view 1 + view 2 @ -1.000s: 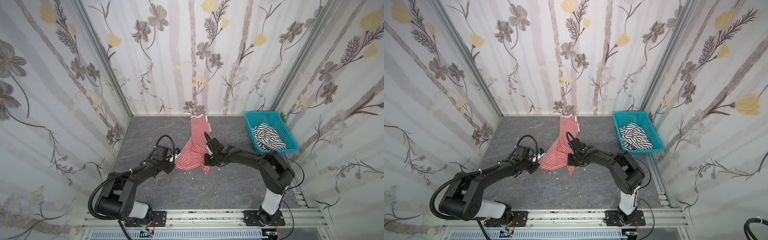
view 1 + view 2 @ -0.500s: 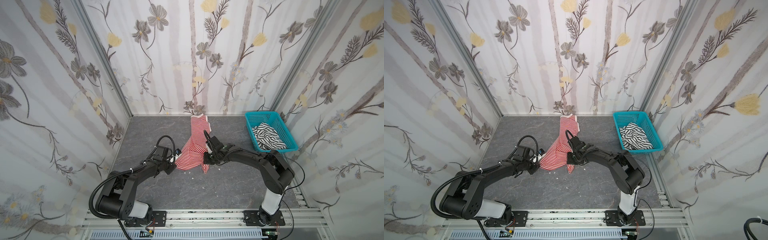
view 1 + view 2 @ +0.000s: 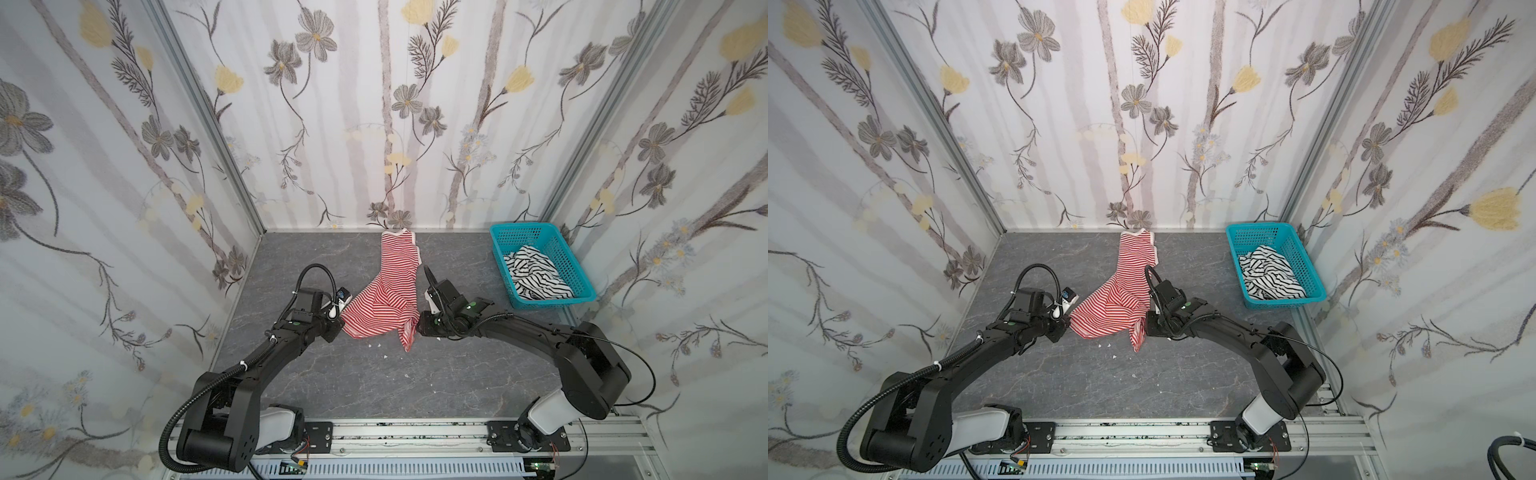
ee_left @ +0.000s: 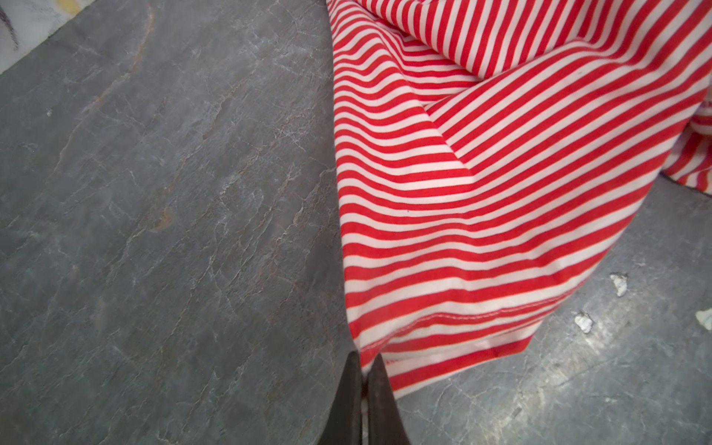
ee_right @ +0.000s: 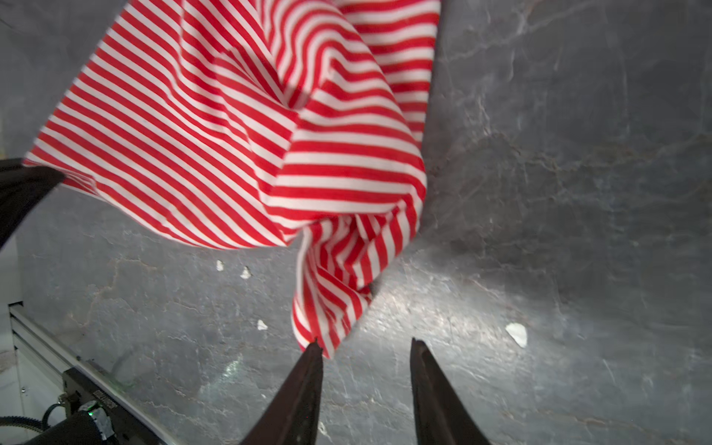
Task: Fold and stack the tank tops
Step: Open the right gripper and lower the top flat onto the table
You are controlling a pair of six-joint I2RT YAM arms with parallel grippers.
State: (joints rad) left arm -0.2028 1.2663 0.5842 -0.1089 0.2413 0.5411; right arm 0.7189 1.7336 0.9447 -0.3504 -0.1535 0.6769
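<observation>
since a second ago the right gripper (image 5: pixel 364 346) has let its jaws part, while the left gripper (image 4: pixel 364 360) has closed. the teal basket (image 3: pixel 552 300), at the far right of the table (image 3: pixel 374 374), holds the black-and-white tank top (image 3: pixel 536 278), crumpled. the red-and-white tank top (image 3: pixel 388 297) lies mid-table, stretching to the back wall. the left gripper pinches its hem corner. a bunched corner hangs against one right finger (image 5: pixel 306 381), unclamped. both arms reach low and inward, on either side of the top.
</observation>
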